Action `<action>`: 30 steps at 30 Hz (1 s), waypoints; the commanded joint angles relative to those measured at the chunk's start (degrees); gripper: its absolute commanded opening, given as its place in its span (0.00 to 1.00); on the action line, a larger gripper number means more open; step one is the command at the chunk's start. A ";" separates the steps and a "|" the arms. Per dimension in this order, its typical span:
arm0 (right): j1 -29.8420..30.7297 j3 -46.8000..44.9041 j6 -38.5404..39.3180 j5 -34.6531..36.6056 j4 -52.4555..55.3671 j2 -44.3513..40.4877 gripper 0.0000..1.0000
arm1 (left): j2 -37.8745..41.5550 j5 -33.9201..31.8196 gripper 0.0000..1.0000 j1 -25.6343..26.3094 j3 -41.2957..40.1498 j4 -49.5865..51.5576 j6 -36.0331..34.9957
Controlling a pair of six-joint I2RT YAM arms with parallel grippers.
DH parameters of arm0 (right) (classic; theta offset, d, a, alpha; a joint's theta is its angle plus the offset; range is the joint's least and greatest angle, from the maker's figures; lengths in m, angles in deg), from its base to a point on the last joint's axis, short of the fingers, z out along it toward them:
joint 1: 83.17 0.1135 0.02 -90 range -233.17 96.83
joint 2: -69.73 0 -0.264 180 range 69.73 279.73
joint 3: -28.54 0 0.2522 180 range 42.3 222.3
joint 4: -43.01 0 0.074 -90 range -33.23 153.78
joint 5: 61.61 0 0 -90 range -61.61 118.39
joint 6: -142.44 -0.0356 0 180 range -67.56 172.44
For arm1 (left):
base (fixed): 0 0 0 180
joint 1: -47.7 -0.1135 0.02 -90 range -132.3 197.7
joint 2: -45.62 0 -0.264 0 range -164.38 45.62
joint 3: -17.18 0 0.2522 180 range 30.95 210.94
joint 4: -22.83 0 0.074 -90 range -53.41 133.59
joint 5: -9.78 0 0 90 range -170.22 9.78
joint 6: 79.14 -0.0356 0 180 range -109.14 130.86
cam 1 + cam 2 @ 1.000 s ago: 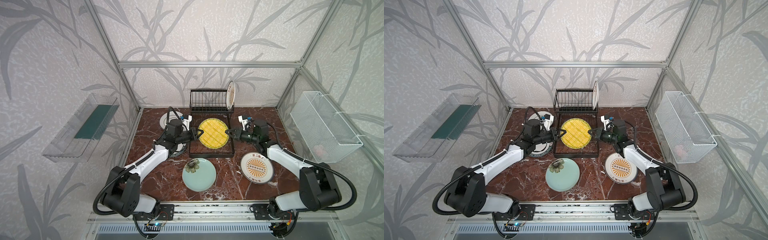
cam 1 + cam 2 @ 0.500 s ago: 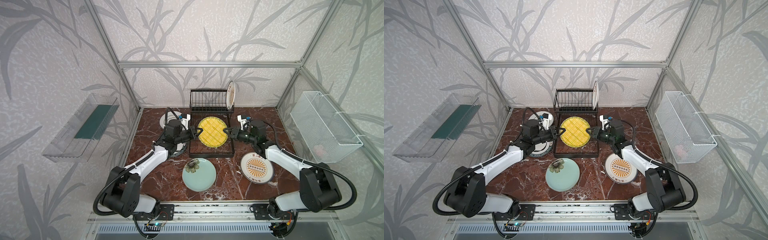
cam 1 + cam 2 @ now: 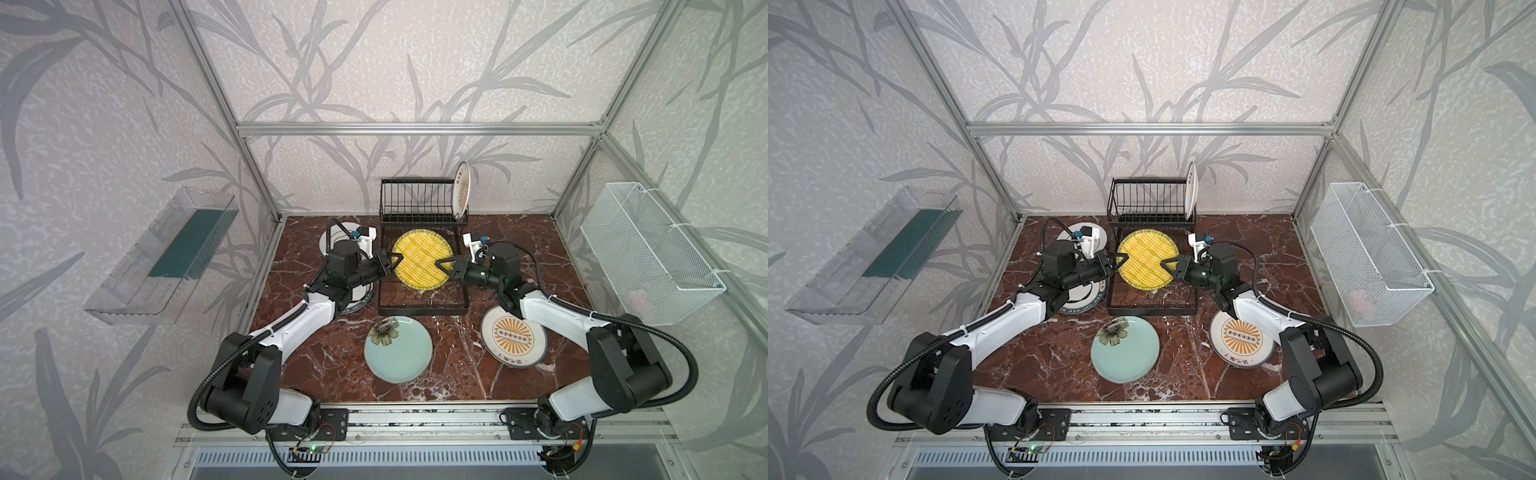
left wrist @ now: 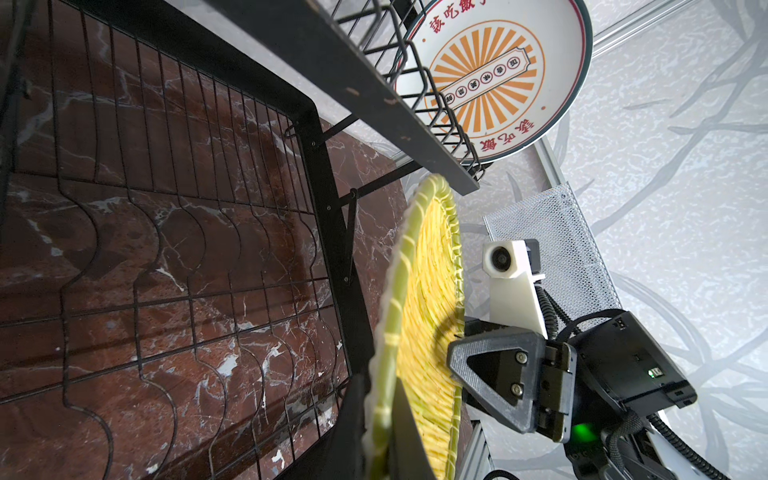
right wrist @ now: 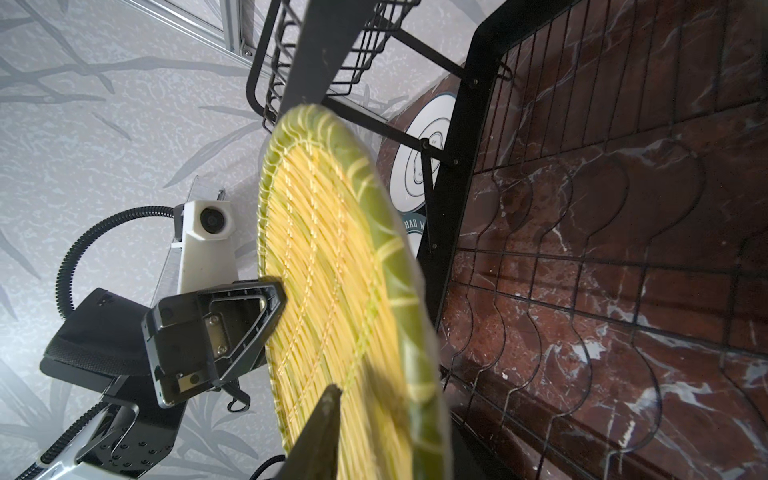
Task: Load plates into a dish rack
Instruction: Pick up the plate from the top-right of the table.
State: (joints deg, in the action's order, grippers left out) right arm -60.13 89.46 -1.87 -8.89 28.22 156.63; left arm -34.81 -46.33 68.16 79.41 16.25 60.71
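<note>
Six plates, two grippers. Yellow striped plate tilted above dish rack tray. Left gripper pinches its rim; right gripper has jaws parted astride the opposite rim. Racked sunburst plate stands upright. Four on table: flat sunburst plate, mint plate, lettered-rim plate, emblem plate.

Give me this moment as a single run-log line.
left gripper shut on yellow striped plate | right gripper open at its opposite rim | plate held over dish rack base | one sunburst plate slotted
</note>
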 commanded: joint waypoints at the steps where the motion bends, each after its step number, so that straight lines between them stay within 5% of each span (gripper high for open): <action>1: 1.10 0.72 -1.45 -2.67 -5.70 0.92 0.31 | 0.99 -0.69 0.00 -0.17 -0.59 -4.05 1.12; 23: 1.56 3.11 -3.67 -2.37 -9.39 3.23 0.03 | 0.92 -0.81 0.00 -0.17 0.84 1.51 -1.96; 26: 1.54 3.38 -2.74 -2.13 -8.25 2.69 0.00 | 1.45 -1.47 0.15 -0.17 1.18 3.07 -3.05; 30: 1.46 3.38 -1.13 -1.50 -6.68 1.50 0.00 | 2.07 -2.22 0.23 -0.17 1.31 4.93 -4.09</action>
State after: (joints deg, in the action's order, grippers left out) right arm -59.05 90.77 -6.32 -10.79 21.92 160.06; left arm -34.72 -47.92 67.57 79.15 19.27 58.74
